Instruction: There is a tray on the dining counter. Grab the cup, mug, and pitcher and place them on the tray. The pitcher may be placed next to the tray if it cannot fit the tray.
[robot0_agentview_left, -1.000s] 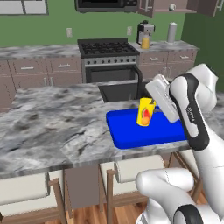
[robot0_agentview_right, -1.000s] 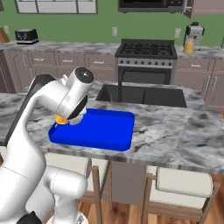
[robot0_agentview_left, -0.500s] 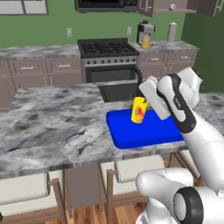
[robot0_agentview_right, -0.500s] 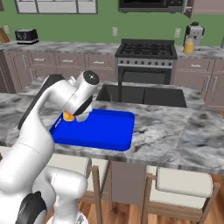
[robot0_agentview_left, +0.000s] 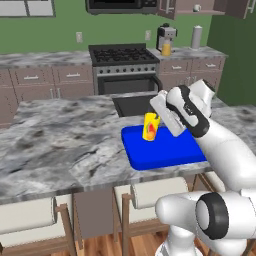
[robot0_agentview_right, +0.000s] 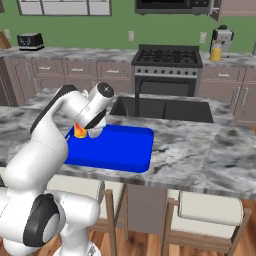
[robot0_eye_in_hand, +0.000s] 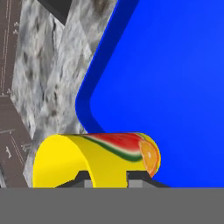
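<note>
My gripper (robot0_agentview_left: 160, 119) is shut on the yellow cup (robot0_agentview_left: 150, 127), which hangs just above the far-left part of the blue tray (robot0_agentview_left: 170, 151) on the dining counter (robot0_agentview_left: 55, 145). In the right base view the cup (robot0_agentview_right: 80, 131) peeks out under the hand over the tray (robot0_agentview_right: 120, 147). In the hand view the cup (robot0_eye_in_hand: 100, 155) sits between the fingertips (robot0_eye_in_hand: 81, 176), with the tray's corner (robot0_eye_in_hand: 175, 87) beyond it. The pitcher (robot0_agentview_left: 166, 48) stands on the back worktop by the coffee machine, also visible as the pitcher (robot0_agentview_right: 216, 53). A small whitish thing (robot0_agentview_left: 197, 7) in the open wall cabinet is too small to identify as the mug.
A sunken sink (robot0_agentview_left: 132, 104) lies just behind the tray. The stove (robot0_agentview_left: 120, 55) and a grey cylinder (robot0_agentview_left: 196, 36) are at the back wall. Stools (robot0_agentview_left: 155, 192) stand under the counter's near edge. Bare counter stretches left of the tray.
The gripper has carried the cup leftward over the tray, toward its far-left corner, and the arm's elbow has swung with it.
</note>
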